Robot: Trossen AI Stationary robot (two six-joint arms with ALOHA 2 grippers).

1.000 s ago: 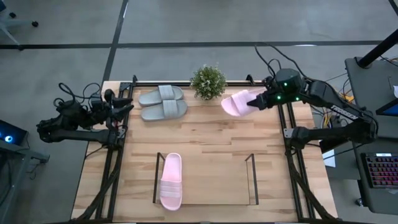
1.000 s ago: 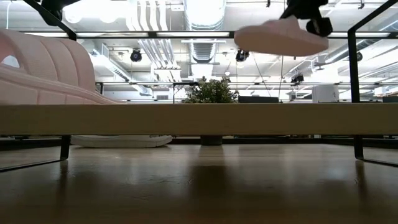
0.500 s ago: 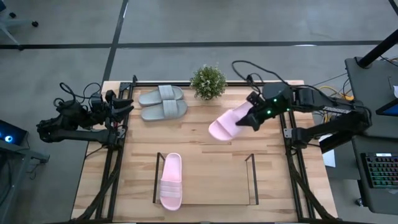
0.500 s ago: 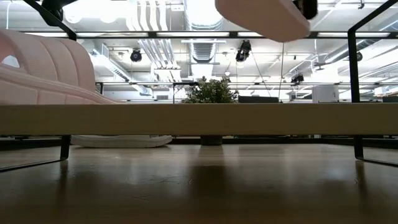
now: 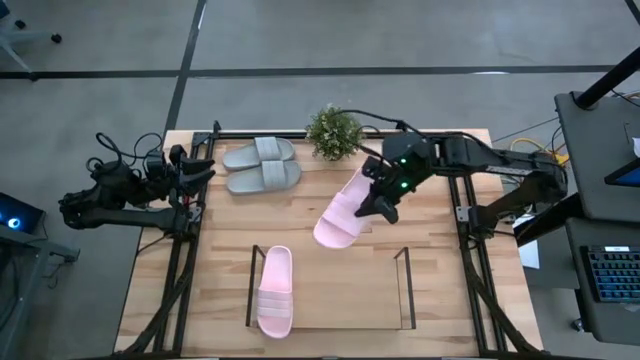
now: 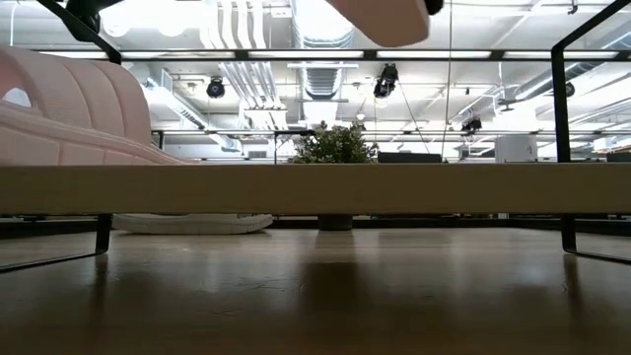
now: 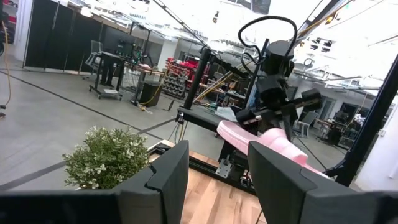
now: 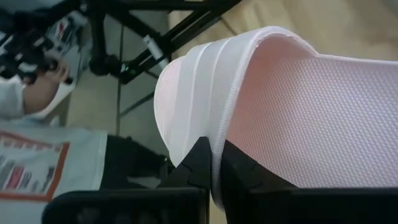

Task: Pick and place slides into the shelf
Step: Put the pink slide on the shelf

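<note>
My right gripper [image 5: 376,204] is over the middle of the table, shut on a light pink slide [image 5: 340,212] held in the air. Only that slide's underside [image 6: 380,14] shows, at the top edge of the low view. The other pink slide [image 5: 275,292] lies sole down at the left end of the shelf [image 5: 404,290] and is close up in the low view [image 6: 69,108]. The grey pair [image 5: 262,165] lies side by side on the table near the far edge. My left gripper [image 5: 205,170] waits open at the table's left edge [image 7: 217,165]. My right gripper [image 8: 214,155] pinches the edge of the pink slide's wide strap [image 8: 214,134]. One finger [image 8: 194,163] is on the ribbed outer face and the other [image 8: 244,171] on the textured inner side. It comes from the table's far right. The slide is lifted clear, slanting toward the shelf.
A small potted plant [image 5: 334,131] stands at the far edge between the grey pair and the right arm. The shelf's wood base [image 6: 315,187] has free room right of the pink slide. Black frame posts [image 5: 465,215] run along both table sides.
My right gripper has carried the pink slide from the far right corner toward the table's middle and the shelf. The slide has turned from lying crosswise to slanting toward the near edge. In the low view it has moved left and up, nearly out of the picture.
</note>
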